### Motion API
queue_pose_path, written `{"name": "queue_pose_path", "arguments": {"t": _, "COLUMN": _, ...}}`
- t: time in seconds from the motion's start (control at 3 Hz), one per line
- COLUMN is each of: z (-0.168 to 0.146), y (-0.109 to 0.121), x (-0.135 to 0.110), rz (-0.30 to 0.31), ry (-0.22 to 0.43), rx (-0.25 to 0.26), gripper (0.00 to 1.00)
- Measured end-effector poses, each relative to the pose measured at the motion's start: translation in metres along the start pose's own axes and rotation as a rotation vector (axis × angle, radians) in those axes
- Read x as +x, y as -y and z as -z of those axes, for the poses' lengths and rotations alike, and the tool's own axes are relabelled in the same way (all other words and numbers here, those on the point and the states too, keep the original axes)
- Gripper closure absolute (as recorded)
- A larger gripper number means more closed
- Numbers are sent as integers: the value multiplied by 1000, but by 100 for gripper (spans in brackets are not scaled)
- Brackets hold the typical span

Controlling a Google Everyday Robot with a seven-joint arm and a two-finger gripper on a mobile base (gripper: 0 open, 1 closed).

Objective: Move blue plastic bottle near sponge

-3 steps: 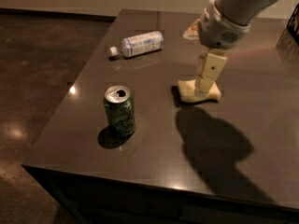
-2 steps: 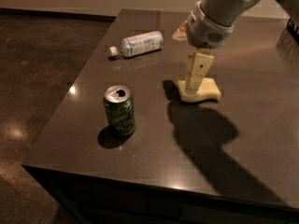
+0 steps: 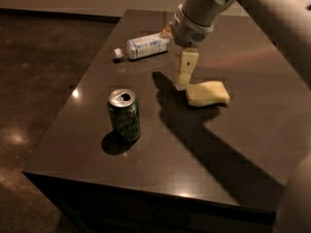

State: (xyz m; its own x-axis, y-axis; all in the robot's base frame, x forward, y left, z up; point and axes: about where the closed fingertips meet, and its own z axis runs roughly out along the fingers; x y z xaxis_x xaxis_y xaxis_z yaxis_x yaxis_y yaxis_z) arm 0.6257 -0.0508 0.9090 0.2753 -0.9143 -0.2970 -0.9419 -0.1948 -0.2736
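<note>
- Table [image 3: 272, 72]: it carries the three things. None of them has shifted over the last second.
- Arm [image 3: 252, 4]: it has swung left across the table, away from the spot above the sponge and toward the far side where the bottle lies.
- Gripper [image 3: 182, 80]: it now hangs low over the table between bottle and sponge, with its tip just beside the sponge's left end. It carries nothing. We cannot tell whether it is spread or pressed together.
- Can [image 3: 125, 114]: it stands upright near the front left, well apart from the gripper, and plays no part in the task.
- Bottle [image 3: 143, 46]: it lies on its side at the far side, cap to the left, just beyond the gripper and untouched. We read the leftward shift as an approach to it; no grasp is made yet.
- Sponge [image 3: 208, 93]: it lies flat to the right of the gripper, apart from the bottle. The whole carry remains to be done.
</note>
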Motion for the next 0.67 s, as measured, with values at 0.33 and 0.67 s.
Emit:
{"name": "queue_pose_path", "arguments": {"t": 0.33, "z": -9, "y": 26, "x": -5, "rz": 54, "ry": -34, "rx": 34, "gripper": 0}}
{"name": "queue_pose_path", "arguments": {"t": 0.67, "z": -14, "y": 56, "x": -13, "rz": 121, "ry": -82, "rx": 86, "gripper": 0}}
